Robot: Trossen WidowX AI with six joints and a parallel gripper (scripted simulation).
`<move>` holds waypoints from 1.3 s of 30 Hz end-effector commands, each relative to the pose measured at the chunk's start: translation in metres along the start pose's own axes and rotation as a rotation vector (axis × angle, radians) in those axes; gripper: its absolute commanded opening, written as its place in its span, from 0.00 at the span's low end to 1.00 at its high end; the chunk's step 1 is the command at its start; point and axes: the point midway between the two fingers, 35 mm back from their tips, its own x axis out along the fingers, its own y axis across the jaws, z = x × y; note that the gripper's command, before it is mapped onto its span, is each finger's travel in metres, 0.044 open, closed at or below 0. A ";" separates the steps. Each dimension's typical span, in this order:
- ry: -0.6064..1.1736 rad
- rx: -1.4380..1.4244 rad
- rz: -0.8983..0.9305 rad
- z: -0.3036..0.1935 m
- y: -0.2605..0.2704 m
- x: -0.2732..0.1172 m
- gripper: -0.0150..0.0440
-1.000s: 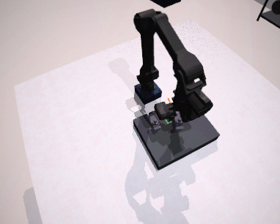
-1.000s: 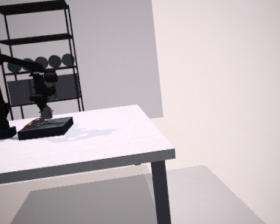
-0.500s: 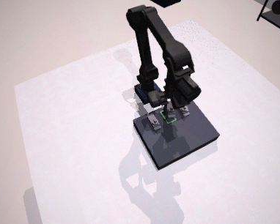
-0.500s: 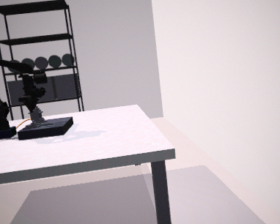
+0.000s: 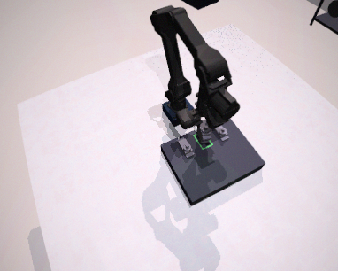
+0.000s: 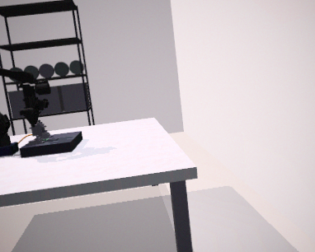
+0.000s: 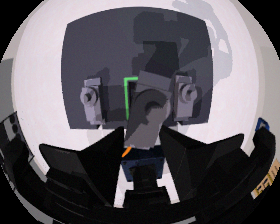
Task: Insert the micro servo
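My gripper (image 7: 141, 129) (image 5: 201, 126) is shut on the loose grey micro servo (image 7: 152, 116) (image 6: 39, 131). The servo is over the marked pocket, whose green outline (image 5: 208, 146) (image 7: 126, 100) shows past its left side in the wrist view. There the servo looks turned a little against the pocket and hides its right part. Its round top faces the camera. Its orange cable (image 7: 127, 151) (image 6: 24, 138) hangs toward the arm's base. The dark deck (image 5: 236, 168) (image 6: 51, 149) (image 7: 101, 40) lies below. The gap between servo and deck cannot be judged exactly.
One mounted servo (image 5: 186, 148) (image 7: 92, 100) stands left of the pocket and another (image 5: 223, 132) (image 7: 185, 97) right of it, both close to the held servo. The arm's blue base (image 6: 5, 151) (image 7: 141, 165) is just behind the deck.
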 end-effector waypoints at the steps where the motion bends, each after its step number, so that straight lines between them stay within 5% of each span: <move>1: -0.003 -0.009 -0.002 0.000 0.001 0.005 0.25; 39: -0.003 -0.218 -0.002 0.001 0.004 0.018 0.25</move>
